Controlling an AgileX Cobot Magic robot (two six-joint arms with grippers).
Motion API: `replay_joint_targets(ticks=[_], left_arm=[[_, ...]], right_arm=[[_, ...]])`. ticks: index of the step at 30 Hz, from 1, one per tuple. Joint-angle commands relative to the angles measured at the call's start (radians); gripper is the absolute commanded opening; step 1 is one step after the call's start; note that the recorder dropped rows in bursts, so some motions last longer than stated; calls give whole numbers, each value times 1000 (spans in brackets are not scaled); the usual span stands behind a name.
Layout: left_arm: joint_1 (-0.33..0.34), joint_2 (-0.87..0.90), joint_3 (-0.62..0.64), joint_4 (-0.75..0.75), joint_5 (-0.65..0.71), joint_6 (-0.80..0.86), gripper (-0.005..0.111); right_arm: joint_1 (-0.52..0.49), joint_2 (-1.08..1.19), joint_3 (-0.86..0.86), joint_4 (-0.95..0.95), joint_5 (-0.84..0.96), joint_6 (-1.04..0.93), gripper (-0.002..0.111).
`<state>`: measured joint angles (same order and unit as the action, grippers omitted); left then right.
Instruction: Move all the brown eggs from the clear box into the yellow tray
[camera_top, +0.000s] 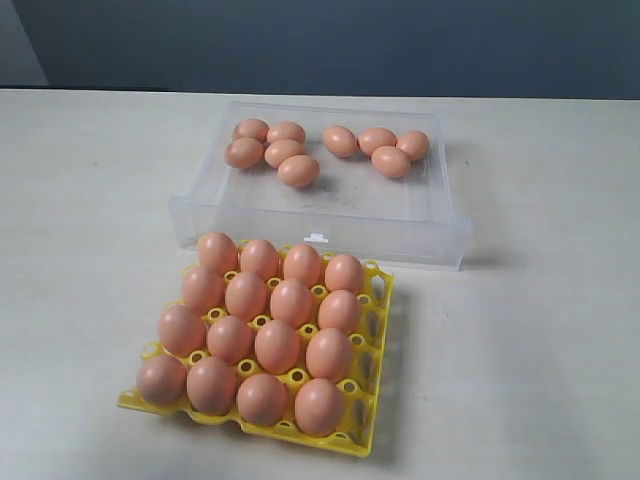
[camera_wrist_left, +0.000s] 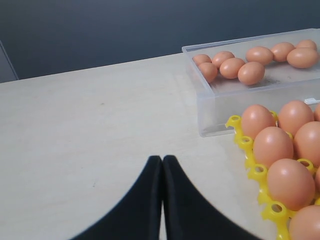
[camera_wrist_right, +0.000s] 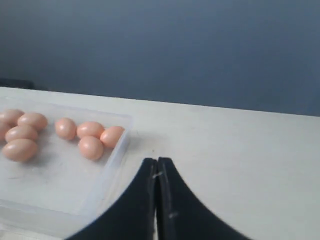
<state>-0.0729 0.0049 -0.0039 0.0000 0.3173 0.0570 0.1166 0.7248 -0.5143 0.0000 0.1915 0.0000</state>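
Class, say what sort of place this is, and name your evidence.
Probably a robot test bench: plain pale table, plain dark wall, and just eggs, a clear box and a yellow tray.

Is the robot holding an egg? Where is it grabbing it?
Nothing is held. The left end effector and right end effector are both shut and empty.

Bare table (camera_top: 80, 250) beside clear box (camera_top: 250, 222) and yellow tray (camera_top: 350, 386)

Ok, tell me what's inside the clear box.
Nine brown eggs lie loose in the clear box: five grouped on one side, four on the other. None is stacked, so only the floor beneath each egg is covered.
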Motion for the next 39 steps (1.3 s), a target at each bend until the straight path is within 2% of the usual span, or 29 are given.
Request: replay_joint_targets(ticks=[1,5,6,8,13,39], left_arm=[[-8,-5,4,0,-9,0,0],[-8,-5,4,0,-9,0,0],[-8,-5,4,0,-9,0,0],[-8,-5,4,0,-9,0,0],[-8,-5,4,0,-9,0,0],[-8,-5,4,0,-9,0,0]], right_arm=[[-94,-300,268,64,-111,-51,-1],[-122,-580,505,184,-104,-51,-1],[-122,-636,514,191,-104,-51,-1],[-120,-722,514,172,26,-57,-1],[-122,-721,514,105,133,-59,-1],[-122,-715,514,146,128,-57,-1]])
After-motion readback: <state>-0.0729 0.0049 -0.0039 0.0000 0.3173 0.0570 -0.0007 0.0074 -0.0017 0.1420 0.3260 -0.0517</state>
